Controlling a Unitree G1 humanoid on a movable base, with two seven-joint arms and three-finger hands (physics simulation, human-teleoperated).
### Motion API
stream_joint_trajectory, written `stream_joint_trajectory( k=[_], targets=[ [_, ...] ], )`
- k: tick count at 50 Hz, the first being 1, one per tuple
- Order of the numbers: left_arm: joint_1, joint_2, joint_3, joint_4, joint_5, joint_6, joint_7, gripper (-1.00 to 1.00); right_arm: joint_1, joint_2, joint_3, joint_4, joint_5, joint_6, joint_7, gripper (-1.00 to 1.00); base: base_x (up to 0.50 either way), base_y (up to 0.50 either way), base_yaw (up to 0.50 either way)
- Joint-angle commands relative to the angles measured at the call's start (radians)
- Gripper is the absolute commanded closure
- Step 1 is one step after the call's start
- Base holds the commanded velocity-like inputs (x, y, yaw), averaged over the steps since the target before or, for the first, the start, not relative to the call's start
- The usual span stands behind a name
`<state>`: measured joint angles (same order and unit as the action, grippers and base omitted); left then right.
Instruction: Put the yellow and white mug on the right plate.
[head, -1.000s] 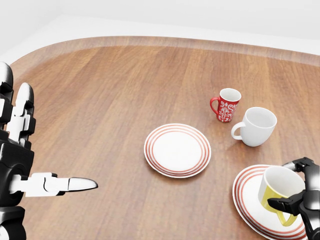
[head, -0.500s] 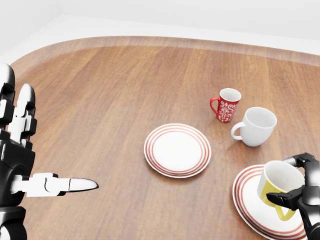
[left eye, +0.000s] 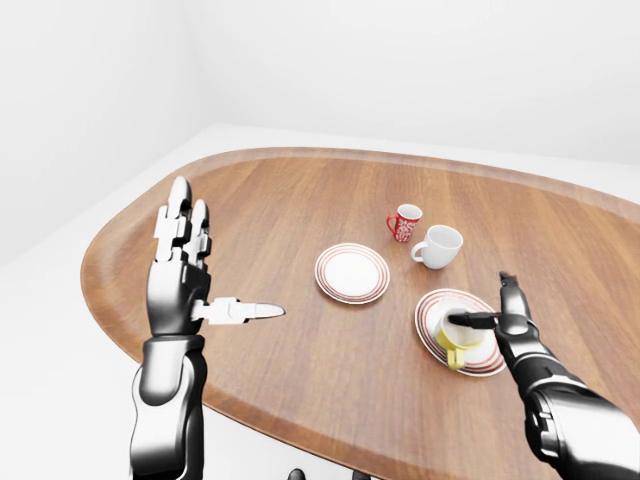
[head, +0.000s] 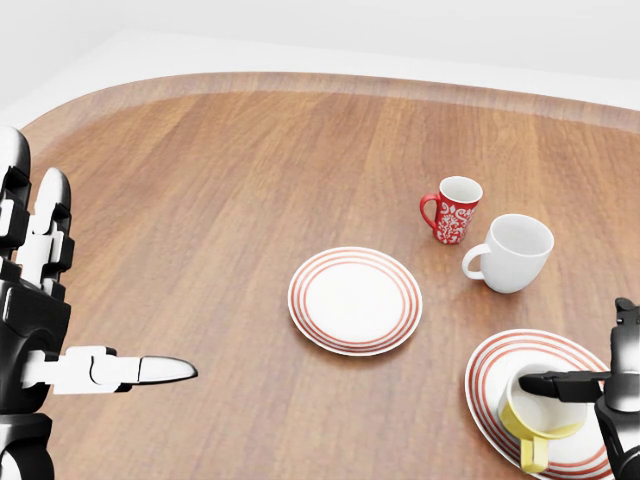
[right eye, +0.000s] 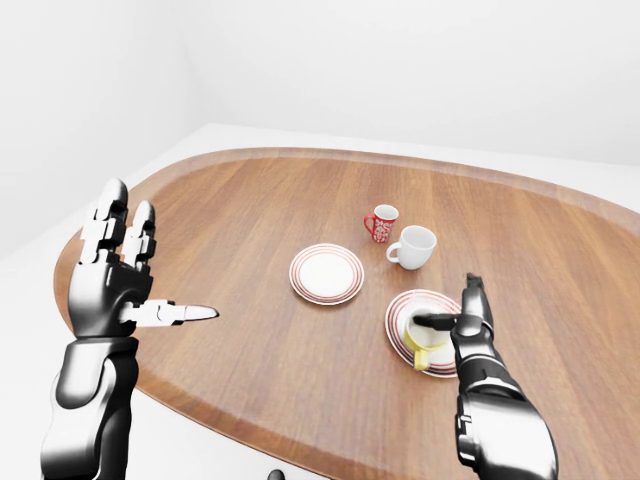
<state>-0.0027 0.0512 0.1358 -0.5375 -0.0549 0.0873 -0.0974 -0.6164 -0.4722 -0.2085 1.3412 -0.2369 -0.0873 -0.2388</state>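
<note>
Now the yellow and white mug (head: 535, 418) sits on the right plate (head: 492, 372), still tilted near the right hand (head: 612, 388), whose fingers have spread wide beside it; placement appears incomplete. Left hand (head: 40, 330) hovers open.

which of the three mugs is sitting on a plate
The yellow and white mug, resting tilted on the right plate beside the right hand. The red mug and the white mug stand on the bare table.

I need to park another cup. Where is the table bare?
Bare wood spans the table between the left hand and the middle plate. Crowded at right: red mug, white mug, right plate holding the yellow and white mug.
</note>
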Motion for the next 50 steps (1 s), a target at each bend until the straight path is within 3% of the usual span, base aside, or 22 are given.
stream_joint_trajectory(
  k=[1,37,50],
  targets=[
    [0.002,-0.001,-0.002,-0.001,0.001,0.000,0.000,-1.00,0.001,0.002,-0.003,-0.001,0.005,0.000,0.004,-1.00,0.00,0.00,0.00],
    [0.009,-0.005,-0.010,-0.008,0.006,0.000,-0.001,-1.00,-0.059,-0.046,0.000,-0.092,0.098,0.000,0.061,-1.00,0.00,0.00,0.00],
    [0.012,-0.007,-0.013,0.001,0.008,0.000,-0.004,-1.00,0.010,-0.059,-0.035,-0.453,0.154,0.000,0.129,-1.00,0.00,0.00,0.00]
  ],
)
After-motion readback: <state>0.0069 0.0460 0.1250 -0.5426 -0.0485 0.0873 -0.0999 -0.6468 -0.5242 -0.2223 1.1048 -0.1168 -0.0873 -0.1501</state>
